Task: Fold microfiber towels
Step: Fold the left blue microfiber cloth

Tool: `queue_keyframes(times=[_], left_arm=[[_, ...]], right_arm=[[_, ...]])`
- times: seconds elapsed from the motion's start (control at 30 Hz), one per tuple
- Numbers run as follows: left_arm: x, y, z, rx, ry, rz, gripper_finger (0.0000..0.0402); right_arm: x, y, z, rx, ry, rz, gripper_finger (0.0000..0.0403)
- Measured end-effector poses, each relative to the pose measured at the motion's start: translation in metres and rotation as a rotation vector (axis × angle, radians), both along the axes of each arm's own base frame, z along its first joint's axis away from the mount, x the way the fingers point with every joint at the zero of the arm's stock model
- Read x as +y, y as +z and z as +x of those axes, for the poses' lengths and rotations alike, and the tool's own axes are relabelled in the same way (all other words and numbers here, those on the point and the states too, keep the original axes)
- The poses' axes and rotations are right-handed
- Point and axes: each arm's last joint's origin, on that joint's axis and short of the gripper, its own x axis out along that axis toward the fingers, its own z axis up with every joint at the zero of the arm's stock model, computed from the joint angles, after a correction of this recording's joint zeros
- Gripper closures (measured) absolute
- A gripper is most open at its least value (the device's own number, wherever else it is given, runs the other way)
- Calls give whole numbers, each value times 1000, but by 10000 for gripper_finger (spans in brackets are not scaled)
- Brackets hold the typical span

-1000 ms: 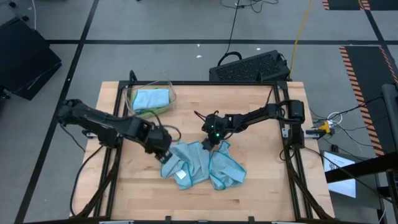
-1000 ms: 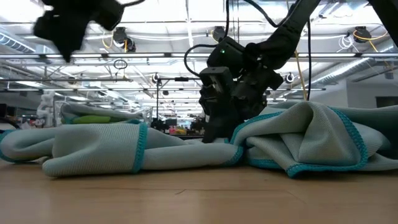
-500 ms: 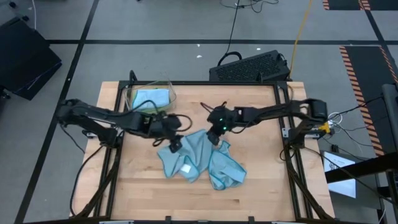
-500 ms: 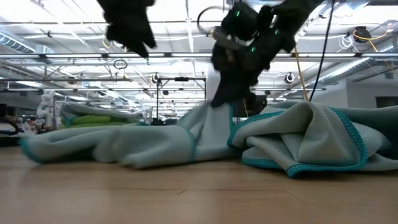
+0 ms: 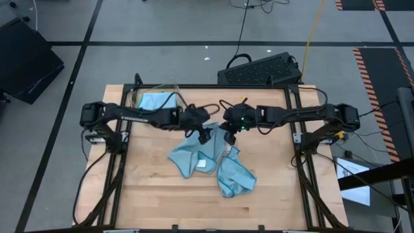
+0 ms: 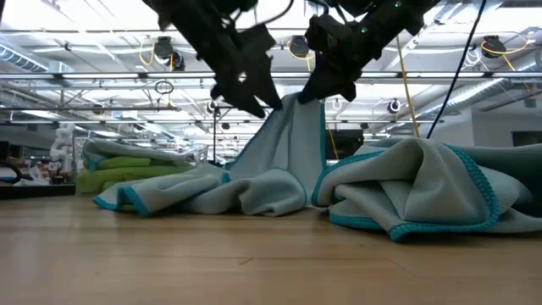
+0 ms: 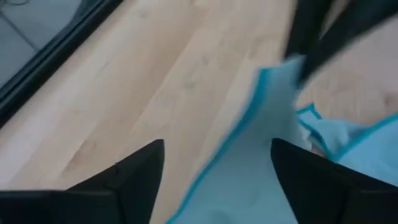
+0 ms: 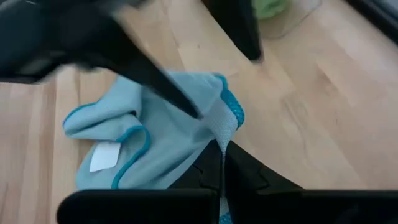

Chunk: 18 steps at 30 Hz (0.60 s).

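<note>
Two grippers met above your bench [image 5: 149,188]: right gripper [image 5: 228,136] fingers pinched the light blue towel [image 5: 197,155] corner aloft; left gripper [image 5: 203,134] fingers stood spread, holding nothing.

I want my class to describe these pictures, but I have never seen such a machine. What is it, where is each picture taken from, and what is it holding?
Two dark robot arms work at a wooden table. One picture looks straight down, one looks level across the tabletop, and two come from cameras on the arms' wrists. The right gripper is shut on a corner of a light blue towel, lifting it. The left gripper is open beside that raised corner. A second blue towel lies crumpled next to it. A clear bin at the far left corner holds more towels.
</note>
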Motion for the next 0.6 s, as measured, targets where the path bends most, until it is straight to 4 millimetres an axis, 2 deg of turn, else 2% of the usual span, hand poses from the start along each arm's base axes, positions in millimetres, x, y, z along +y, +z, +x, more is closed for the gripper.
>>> queue_keyframes(times=[0.2, 0.3, 0.5, 0.6], left_arm=[[26, -2, 4, -64, -197, -114, 180], [33, -8, 6, -64, -228, -130, 227], [40, -6, 5, -95, -294, -156, 341], [39, -1, 2, -93, -292, -156, 390]], right_arm=[[0, 3, -1, -9, -16, -34, 401], [-1, 4, -1, -12, -13, -53, 401], [-1, 4, -1, -10, -7, -58, 399], [0, 4, -2, -10, -8, -44, 382]])
